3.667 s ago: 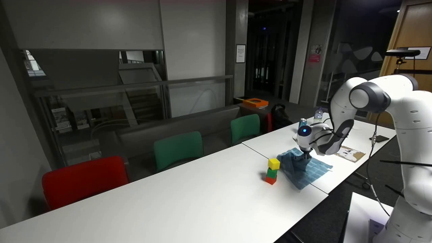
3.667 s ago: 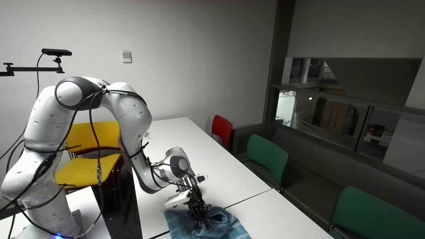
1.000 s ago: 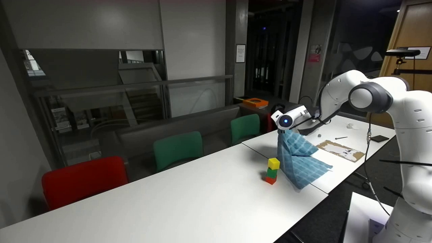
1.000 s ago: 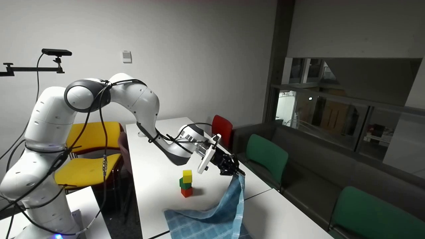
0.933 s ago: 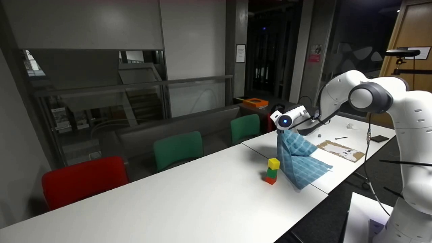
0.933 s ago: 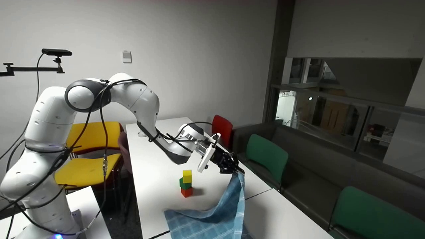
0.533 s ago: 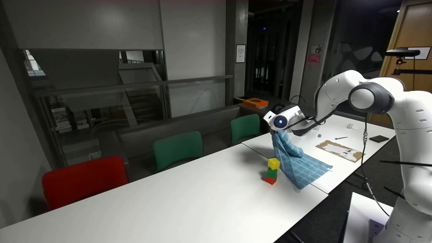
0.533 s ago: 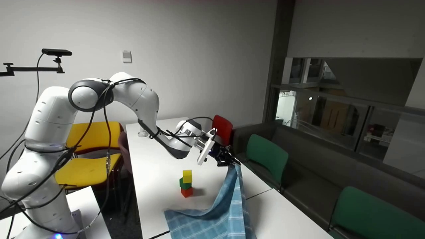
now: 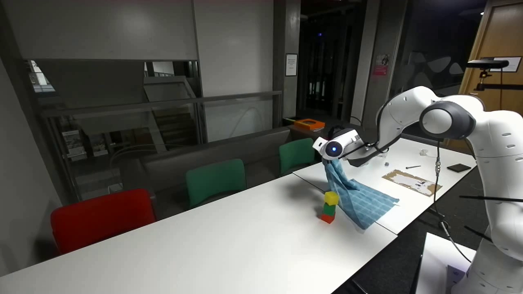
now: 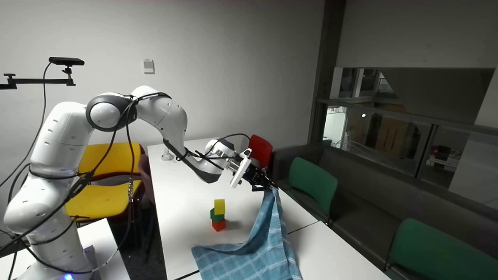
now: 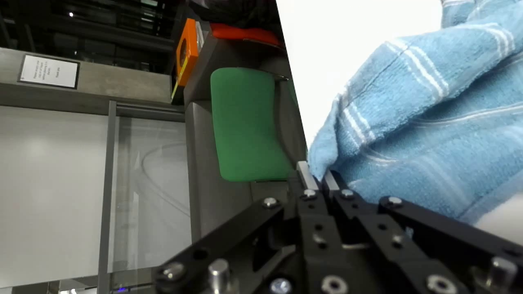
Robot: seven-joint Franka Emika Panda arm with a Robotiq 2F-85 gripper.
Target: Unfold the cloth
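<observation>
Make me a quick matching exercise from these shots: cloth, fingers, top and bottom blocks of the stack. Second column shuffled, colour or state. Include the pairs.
Column one
1. cloth
2. top block
3. fingers
4. bottom block

Column two
A. closed on a bit of the cloth
B. red
C. partly raised, partly lying down
D. yellow

Pairs: 1-C, 2-D, 3-A, 4-B

The soft blue checked cloth point(image 10: 255, 254) is cut off at its near side in an exterior view; a grey lump point(image 9: 386, 164) at right on the white tabletop point(image 9: 369, 173) is too small to identify.
</observation>
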